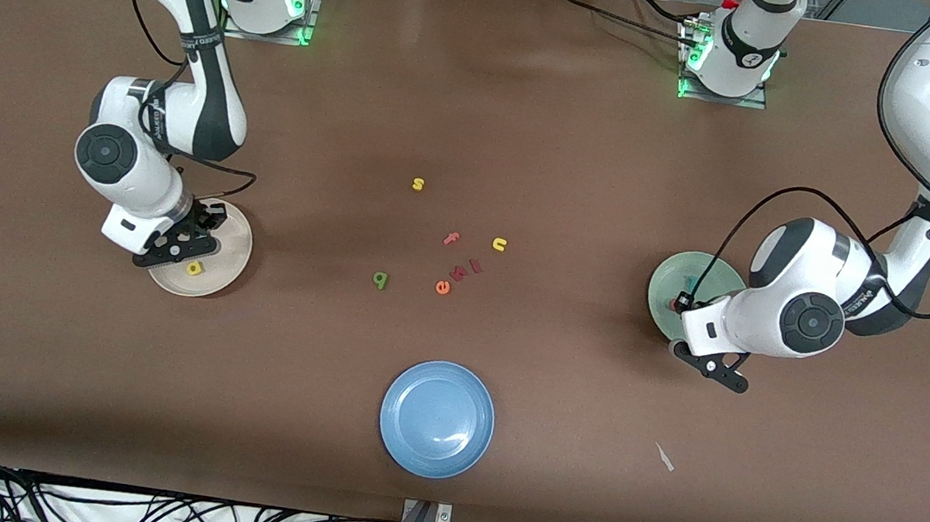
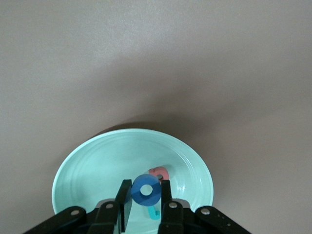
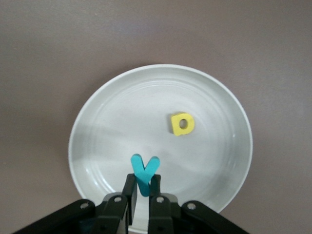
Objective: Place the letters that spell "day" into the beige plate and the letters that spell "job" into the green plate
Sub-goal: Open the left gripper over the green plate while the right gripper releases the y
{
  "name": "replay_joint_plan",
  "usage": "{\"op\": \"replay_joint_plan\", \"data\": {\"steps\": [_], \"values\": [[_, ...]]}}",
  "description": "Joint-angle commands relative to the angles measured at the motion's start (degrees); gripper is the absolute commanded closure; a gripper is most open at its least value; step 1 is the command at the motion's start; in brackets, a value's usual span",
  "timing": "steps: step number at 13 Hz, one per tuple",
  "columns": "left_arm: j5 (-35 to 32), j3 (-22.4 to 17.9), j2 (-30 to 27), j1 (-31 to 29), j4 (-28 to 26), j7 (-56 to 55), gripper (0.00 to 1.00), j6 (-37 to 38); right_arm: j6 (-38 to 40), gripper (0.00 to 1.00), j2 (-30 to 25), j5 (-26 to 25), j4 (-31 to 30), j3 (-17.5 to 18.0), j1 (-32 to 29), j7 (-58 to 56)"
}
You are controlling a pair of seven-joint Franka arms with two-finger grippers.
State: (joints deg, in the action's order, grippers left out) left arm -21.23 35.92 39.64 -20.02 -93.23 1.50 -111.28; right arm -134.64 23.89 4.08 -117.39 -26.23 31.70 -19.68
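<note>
Over the beige plate [image 3: 234, 146] our right gripper [image 3: 142, 189] pinches the light, squashy teal "y" [image 3: 145, 171] by its stem, while our left gripper [image 2: 145, 196] clamps the blue "o" [image 2: 146, 191] edgewise over the green plate [image 2: 87, 168].

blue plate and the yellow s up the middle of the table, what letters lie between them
In the front view, between the blue plate and yellow "s": pink "f", orange "e", red letter.

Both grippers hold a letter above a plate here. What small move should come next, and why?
Probably open both. The right gripper holds the teal "y" over the beige plate, where the yellow "a" lies. The left gripper holds the blue "o" over the green plate, above the pink "b" and teal "j".
</note>
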Motion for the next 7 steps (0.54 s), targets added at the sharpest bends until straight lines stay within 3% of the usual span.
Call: {"op": "replay_joint_plan", "data": {"steps": [1, 3, 4, 6, 7], "values": [[-0.22, 0.2, -0.44, -0.73, -1.16, 1.14, 1.0, -0.87, -0.1, 0.98, 1.69, -0.12, 1.9, 0.39, -0.5, -1.86], [-0.3, 0.11, -0.44, -0.73, -1.69, 1.14, 1.0, -0.87, -0.1, 0.95, 1.69, -0.04, 1.99, 0.39, -0.58, -2.03], [-0.3, 0.02, -0.18, -0.81, -1.95, 1.14, 1.0, -0.87, -0.01, 0.81, 1.86, 0.57, 1.99, 0.39, -0.5, -1.69], [-0.3, 0.02, 0.7, -2.13, -2.3, 1.31, 1.0, -0.69, 0.43, 0.01, 2.04, 1.45, 2.6, 0.56, -0.5, -0.89], [-0.3, 0.02, 0.79, -3.09, -2.39, 2.62, 1.0, -0.43, 0.69, 0.0, 2.04, 1.89, 2.6, 0.56, -0.5, -1.15]]}}
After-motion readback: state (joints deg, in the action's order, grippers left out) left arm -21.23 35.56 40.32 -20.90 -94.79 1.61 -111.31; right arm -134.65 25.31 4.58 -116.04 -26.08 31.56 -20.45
